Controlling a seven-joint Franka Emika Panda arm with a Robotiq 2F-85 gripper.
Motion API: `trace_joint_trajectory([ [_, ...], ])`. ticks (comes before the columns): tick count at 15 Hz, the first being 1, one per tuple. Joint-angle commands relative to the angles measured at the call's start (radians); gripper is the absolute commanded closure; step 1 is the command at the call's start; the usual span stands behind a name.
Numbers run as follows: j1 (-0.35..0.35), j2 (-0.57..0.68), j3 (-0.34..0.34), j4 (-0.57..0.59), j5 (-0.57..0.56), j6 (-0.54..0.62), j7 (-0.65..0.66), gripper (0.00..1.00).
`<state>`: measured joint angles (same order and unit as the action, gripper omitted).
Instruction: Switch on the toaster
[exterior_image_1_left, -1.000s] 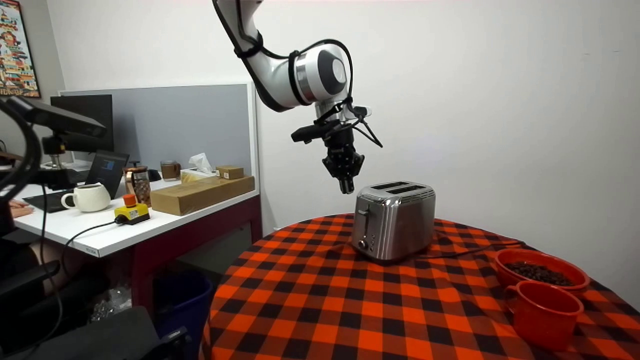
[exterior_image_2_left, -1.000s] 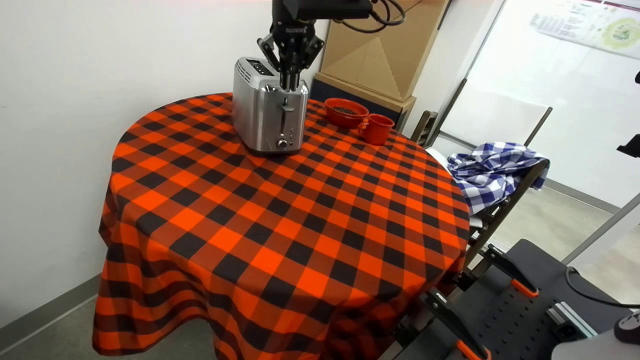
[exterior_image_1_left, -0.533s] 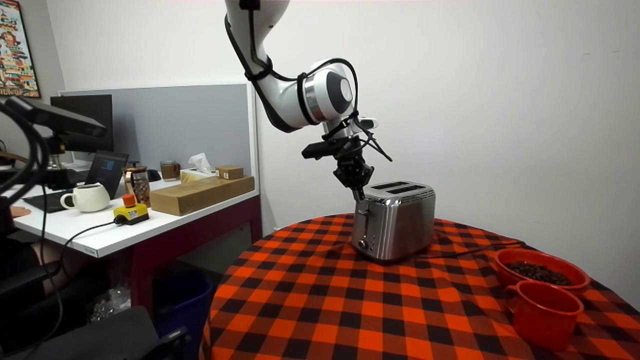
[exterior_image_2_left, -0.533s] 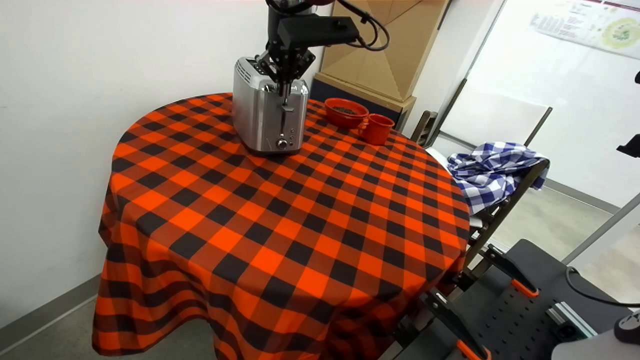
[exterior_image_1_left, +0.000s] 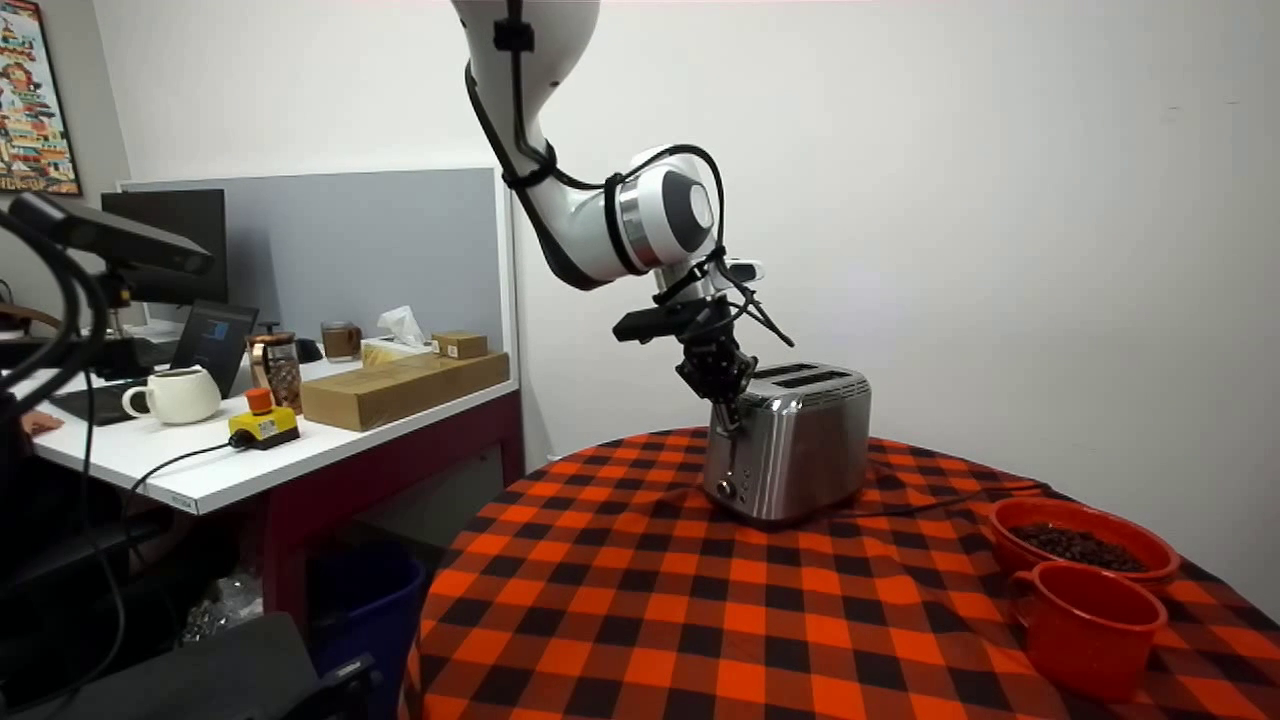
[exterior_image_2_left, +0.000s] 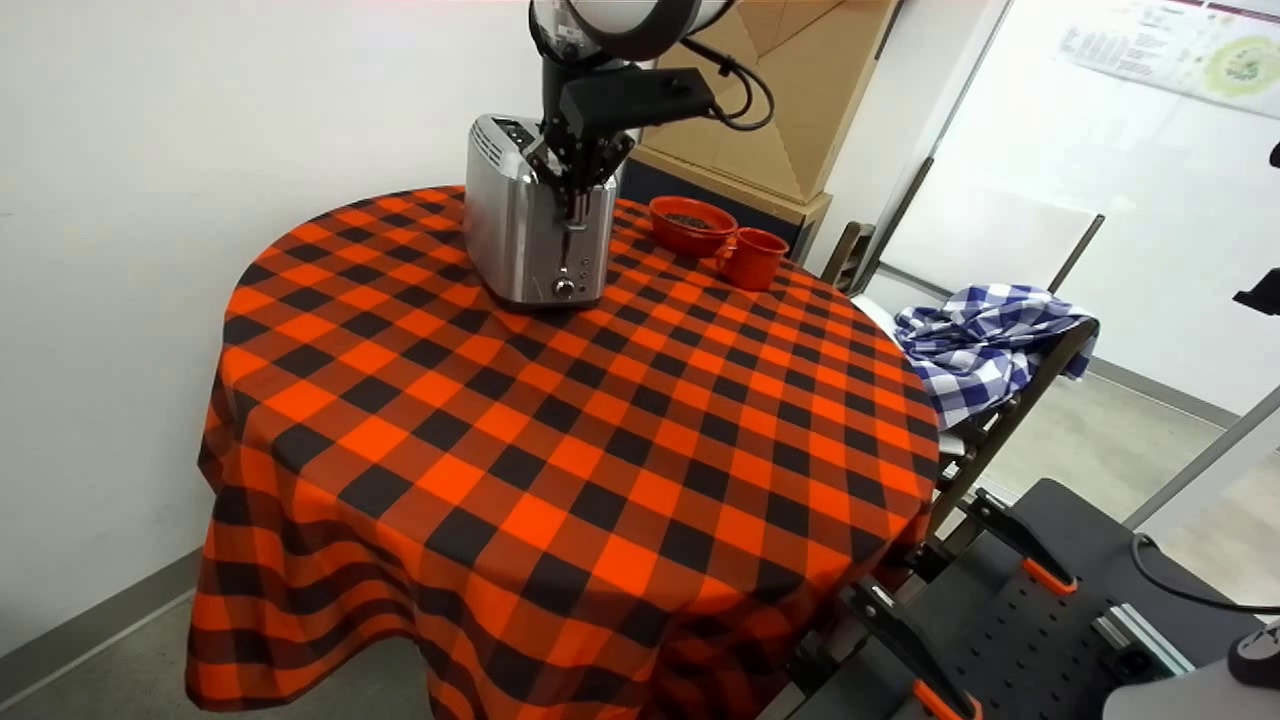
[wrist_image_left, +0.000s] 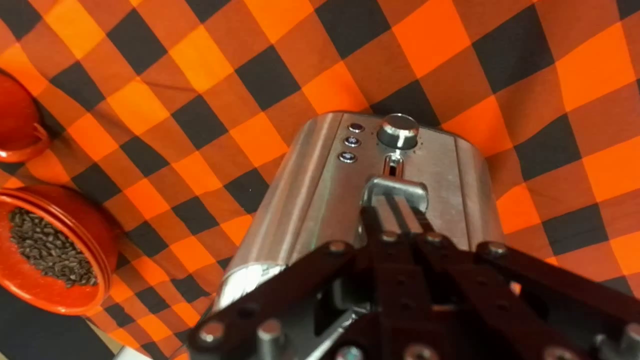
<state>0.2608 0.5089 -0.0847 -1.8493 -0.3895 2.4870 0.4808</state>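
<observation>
1. Arm (exterior_image_1_left: 590, 228) and gripper (wrist_image_left: 395, 201) have come down since the earlier frame; the fingertips, then just above the lever (wrist_image_left: 398, 186), are now at it. Jaws narrow, fingers side by side, nothing seen between them.

2. That lever is the part to work, by pushing rather than pinching. Expect it stiff and sprung: press straight down its slot (wrist_image_left: 393, 165), mid-tab, or the hard tips may skid off. Contact looks likely, though the gripper hides it, and I can't tell whether the lever has begun to drop.

3. Below it sit the dial (wrist_image_left: 398, 132) and, beside that, three small buttons (wrist_image_left: 352, 141); I would keep the fingers off both.

4. The toaster (exterior_image_1_left: 815, 450) stands upright on the checked tablecloth (exterior_image_1_left: 600, 610), with the gripper at its lever end. Its brushed-metal shell looks rigid and slick, a poor place to take hold. I judge it light enough to slide or rock on the cloth if the push slants.

5. A dark cord (exterior_image_1_left: 920, 507) trails away from it; I can't see where it ends, so power is a guess, and without it the lever may not latch.

6. Farthest right, a red bowl (exterior_image_1_left: 1165, 562) of dark beans (exterior_image_1_left: 1075, 545) and a red mug (exterior_image_1_left: 1090, 650) stand well apart from the work.
</observation>
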Motion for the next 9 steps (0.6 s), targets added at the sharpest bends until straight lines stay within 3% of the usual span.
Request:
trace_joint_trajectory([
  [1,0.030,0.060,-0.030,0.044,-0.021,0.023,0.044,1.00],
  [9,0.033,0.160,-0.042,0.074,-0.002,0.031,0.029,1.00],
])
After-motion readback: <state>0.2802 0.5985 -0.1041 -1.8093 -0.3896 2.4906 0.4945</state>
